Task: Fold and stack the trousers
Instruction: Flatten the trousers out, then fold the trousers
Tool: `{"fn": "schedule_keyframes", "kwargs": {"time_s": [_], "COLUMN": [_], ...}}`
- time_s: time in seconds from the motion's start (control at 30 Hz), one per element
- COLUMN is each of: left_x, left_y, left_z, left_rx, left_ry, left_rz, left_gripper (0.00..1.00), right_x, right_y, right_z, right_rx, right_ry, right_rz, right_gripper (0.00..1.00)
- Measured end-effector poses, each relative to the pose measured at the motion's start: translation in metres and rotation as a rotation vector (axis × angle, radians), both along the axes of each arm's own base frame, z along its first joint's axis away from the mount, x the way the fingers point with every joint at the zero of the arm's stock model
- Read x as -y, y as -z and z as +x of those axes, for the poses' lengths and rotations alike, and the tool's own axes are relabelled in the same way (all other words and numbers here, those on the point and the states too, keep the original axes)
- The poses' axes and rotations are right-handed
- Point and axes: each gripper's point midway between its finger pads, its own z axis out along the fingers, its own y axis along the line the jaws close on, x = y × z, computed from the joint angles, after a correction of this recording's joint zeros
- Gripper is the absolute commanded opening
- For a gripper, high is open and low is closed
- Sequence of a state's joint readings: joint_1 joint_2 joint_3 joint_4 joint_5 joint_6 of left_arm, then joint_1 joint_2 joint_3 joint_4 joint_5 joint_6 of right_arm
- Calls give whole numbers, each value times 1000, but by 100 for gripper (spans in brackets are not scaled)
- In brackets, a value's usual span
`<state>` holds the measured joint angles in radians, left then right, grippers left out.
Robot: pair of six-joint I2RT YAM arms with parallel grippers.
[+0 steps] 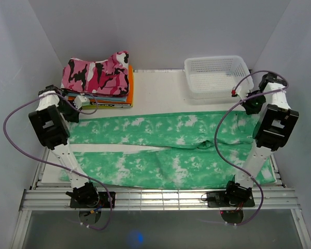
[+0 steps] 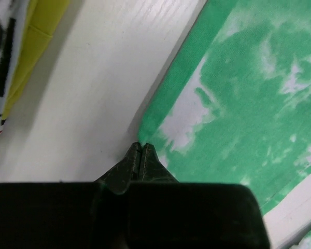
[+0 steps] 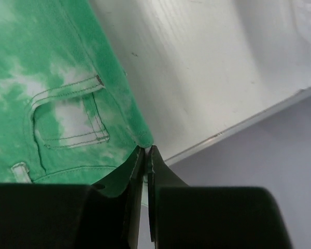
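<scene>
Grasp stage: left gripper (image 2: pixel 141 148) jaws pinched shut on trousers (image 2: pixel 249 104) hem corner, right gripper (image 3: pixel 146 150) jaws shut on waistband corner; next probably needs an even lift, folding far leg nearward.

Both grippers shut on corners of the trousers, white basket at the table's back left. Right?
Wrong: the white basket sits at the back right of the table, per the top external view. Rest holds: the left gripper and the right gripper are each shut on a corner of the trousers.

The mint-green, white-blotched trousers (image 1: pixel 160 129) lie flat across the table, legs pointing left, waist at right.
</scene>
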<state>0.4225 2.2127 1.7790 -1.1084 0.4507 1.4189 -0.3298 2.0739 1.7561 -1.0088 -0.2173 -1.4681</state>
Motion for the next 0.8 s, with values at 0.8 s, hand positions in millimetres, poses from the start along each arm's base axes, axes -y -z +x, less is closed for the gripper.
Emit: {"fn": "schedule_keyframes", "kwargs": {"time_s": [0.8], "left_x": [25], "left_y": [-61], "left_z": [-205], "left_rx": [313], "left_ry": [-182], "left_rz": [-5], "left_gripper": [0], "right_x": [41], "right_y": [-26], "right_z": [-222], "right_rx": [282], "right_ry": [211], "right_rz": [148], "right_gripper": [8]}}
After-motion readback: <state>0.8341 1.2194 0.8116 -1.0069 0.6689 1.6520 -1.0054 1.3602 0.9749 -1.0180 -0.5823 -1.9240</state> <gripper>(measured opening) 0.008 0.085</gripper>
